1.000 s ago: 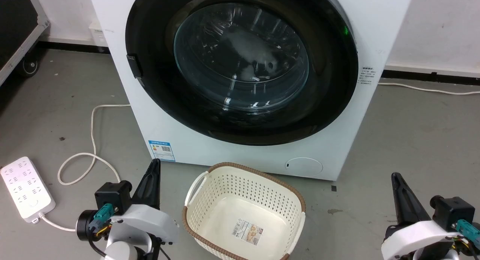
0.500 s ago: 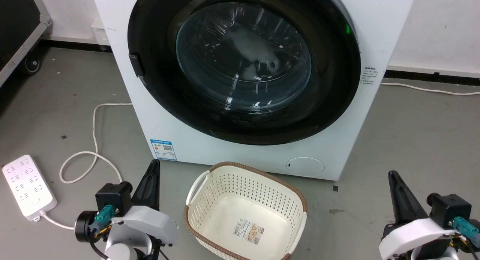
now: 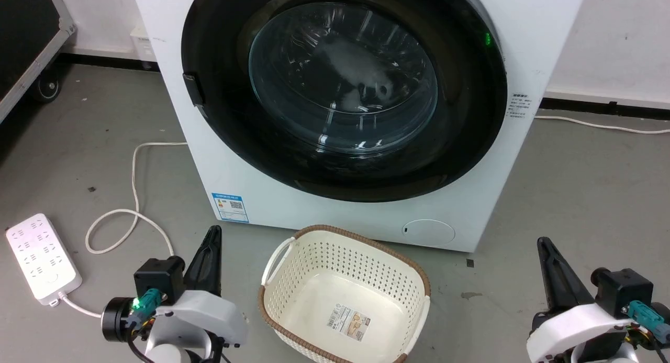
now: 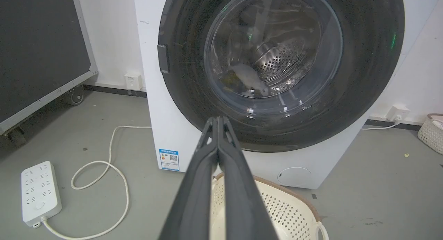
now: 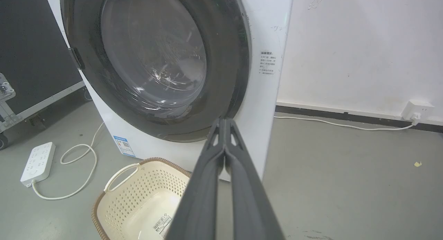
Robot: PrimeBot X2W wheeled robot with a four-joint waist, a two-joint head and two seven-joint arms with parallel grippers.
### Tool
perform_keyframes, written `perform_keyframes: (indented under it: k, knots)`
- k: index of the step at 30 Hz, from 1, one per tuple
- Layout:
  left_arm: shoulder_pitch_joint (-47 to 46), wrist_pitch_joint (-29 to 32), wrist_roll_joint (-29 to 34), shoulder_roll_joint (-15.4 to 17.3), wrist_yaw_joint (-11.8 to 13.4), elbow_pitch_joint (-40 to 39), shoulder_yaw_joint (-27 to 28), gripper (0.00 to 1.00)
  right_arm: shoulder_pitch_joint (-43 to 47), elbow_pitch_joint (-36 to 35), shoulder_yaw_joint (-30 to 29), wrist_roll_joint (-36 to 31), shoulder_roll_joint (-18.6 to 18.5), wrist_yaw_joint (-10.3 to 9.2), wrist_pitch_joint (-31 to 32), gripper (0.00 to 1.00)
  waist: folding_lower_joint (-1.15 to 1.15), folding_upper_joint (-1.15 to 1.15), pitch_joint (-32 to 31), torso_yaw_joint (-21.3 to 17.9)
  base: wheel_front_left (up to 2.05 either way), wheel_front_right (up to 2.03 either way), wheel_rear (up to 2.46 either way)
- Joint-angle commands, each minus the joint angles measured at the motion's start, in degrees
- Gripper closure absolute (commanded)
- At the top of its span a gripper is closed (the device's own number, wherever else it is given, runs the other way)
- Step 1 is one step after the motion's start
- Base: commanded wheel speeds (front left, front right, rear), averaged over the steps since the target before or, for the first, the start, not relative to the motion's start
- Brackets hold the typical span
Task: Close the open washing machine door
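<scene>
The left gripper [image 3: 212,237], dark fingers pressed together and empty, hangs at the grey floor's [image 3: 576,195] near left; the right gripper [image 3: 545,250] likewise at near right. Between them stands a cream perforated plastic basket [image 3: 335,258], just before the big white washing machine [image 3: 251,195]. Its round black-rimmed glass door [image 3: 343,75] lies flat against the front.

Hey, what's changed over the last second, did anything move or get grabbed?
Nothing was moved, gripped or released. The head view slid slightly right, so the camera moved, not the things. The round black-rimmed glass washing machine door stays flush on the big white washing machine; the left gripper and right gripper stay shut and low, flanking the cream perforated basket.
</scene>
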Motion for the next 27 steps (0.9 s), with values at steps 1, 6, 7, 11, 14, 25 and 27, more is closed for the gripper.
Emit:
perform_keyframes:
  k: [1, 6, 7, 11, 14, 25, 27]
  knots:
    - [1.14, 0.31, 0.75, -0.11, 0.35, -0.65, 0.21, 1.00, 0.90, -0.67, 0.27, -0.48, 0.01, -0.01, 0.21, 1.00, 0.00, 0.00, 0.02, 0.05, 0.00, 0.00, 0.00]
    - [1.54, 0.73, 1.39, -0.23, 0.47, -1.33, 0.41, 1.00, 1.03, -1.13, 0.52, -0.71, 0.01, -0.02, 0.60, 1.00, 0.00, 0.00, 0.06, 0.18, 0.00, 0.00, 0.00]
    - [1.63, 0.81, 1.51, -0.25, 0.50, -1.47, 0.45, 1.00, 1.06, -1.23, 0.57, -0.76, 0.01, -0.02, 0.68, 1.00, 0.00, 0.00, 0.07, 0.21, 0.00, 0.00, 0.00]
    - [1.95, 1.14, 2.02, -0.35, 0.60, -2.02, 0.60, 1.00, 1.17, -1.60, 0.78, -0.95, 0.01, -0.02, 0.99, 1.00, 0.00, 0.00, 0.10, 0.31, 0.00, 0.00, 0.00]
    - [2.20, 1.39, 2.40, -0.42, 0.67, -2.43, 0.72, 1.00, 1.25, -1.88, 0.93, -1.09, 0.01, -0.02, 1.22, 1.00, 0.00, 0.00, 0.13, 0.39, 0.00, 0.00, 0.00]
    - [3.10, 2.30, 3.80, -0.68, 0.95, -3.94, 1.15, 1.00, 1.55, -2.90, 1.49, -1.60, 0.01, -0.02, 2.07, 1.00, 0.00, 0.00, 0.22, 0.68, 0.00, 0.00, 0.00]
    - [3.26, 2.46, 4.05, -0.73, 1.00, -4.22, 1.23, 1.00, 1.60, -3.09, 1.59, -1.70, 0.02, -0.02, 2.22, 1.00, 0.00, 0.00, 0.24, 0.73, 0.00, 0.00, 0.00]
